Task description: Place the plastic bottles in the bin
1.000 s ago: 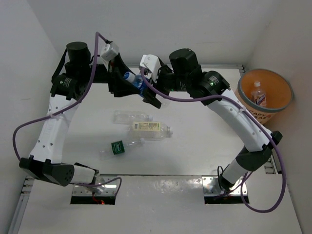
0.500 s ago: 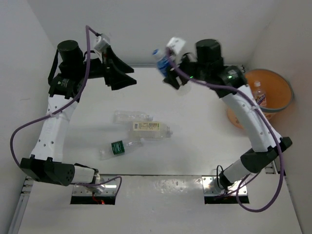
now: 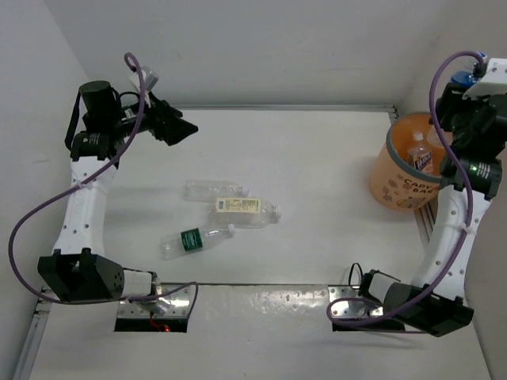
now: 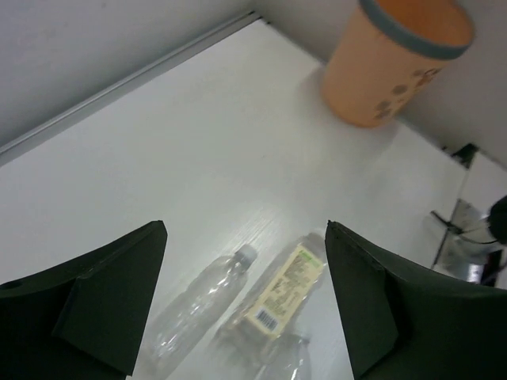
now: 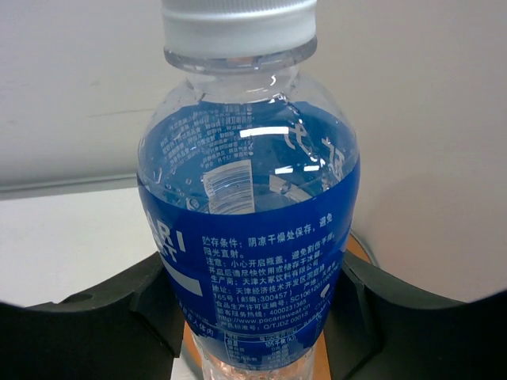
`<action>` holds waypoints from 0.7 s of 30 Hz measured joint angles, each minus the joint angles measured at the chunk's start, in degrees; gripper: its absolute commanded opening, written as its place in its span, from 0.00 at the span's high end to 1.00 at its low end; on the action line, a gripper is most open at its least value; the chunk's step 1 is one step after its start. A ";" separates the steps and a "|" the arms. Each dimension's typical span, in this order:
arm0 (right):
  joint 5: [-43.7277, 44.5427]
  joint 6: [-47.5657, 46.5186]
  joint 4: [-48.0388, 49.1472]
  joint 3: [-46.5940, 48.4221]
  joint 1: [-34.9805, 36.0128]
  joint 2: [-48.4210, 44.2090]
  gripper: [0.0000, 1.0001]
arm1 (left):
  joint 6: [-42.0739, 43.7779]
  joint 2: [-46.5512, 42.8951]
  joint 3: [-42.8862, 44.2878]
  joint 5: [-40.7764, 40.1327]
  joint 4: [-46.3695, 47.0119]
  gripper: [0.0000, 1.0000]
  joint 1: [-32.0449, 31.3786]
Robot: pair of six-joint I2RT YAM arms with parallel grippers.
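The right tool (image 5: 253,313) is clamped by its dark matte fingers on the smooth body of the blue-labelled bottle (image 5: 249,229). The bottle is held upright, ribbed white cap uppermost, above the round orange bin (image 3: 394,180), seemingly to be dropped beside the white-capped bottle (image 3: 421,154) already inside. The left tool (image 4: 244,261) is held apart and empty over the white desk (image 3: 317,158), apparently readied for the thin clear bottles lying there: the nearly unlabelled bottle (image 3: 214,189), the cream-labelled bottle (image 3: 245,209) and the green-labelled bottle (image 3: 194,239).
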 measured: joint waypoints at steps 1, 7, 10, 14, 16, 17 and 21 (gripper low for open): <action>0.57 0.70 1.36 -1.44 -1.40 0.02 0.94 | 1.70 0.07 0.00 -1.29 -1.33 0.12 0.15; 5.18 4.44 9.01 -11.39 -5.18 2.95 0.94 | 19.45 2.01 0.20 -12.11 -16.06 0.12 0.63; 6.86 5.99 11.91 -15.06 -5.88 3.93 0.82 | 28.48 2.16 -0.98 -16.85 -23.28 0.12 2.01; 8.50 7.82 15.93 -18.21 -6.14 4.09 0.15 | 40.57 2.21 -4.09 -20.79 -32.48 0.12 5.33; 8.63 8.31 17.05 -19.12 -6.14 4.09 0.00 | 46.27 2.49 -5.55 -21.79 -36.76 0.12 6.95; 8.61 8.33 17.53 -19.43 -6.14 4.09 0.00 | 49.31 2.80 -6.32 -22.23 -38.82 0.12 7.74; 8.13 8.37 18.18 -19.96 -6.14 4.04 0.00 | 58.84 4.70 -8.74 -23.12 -45.75 0.12 9.70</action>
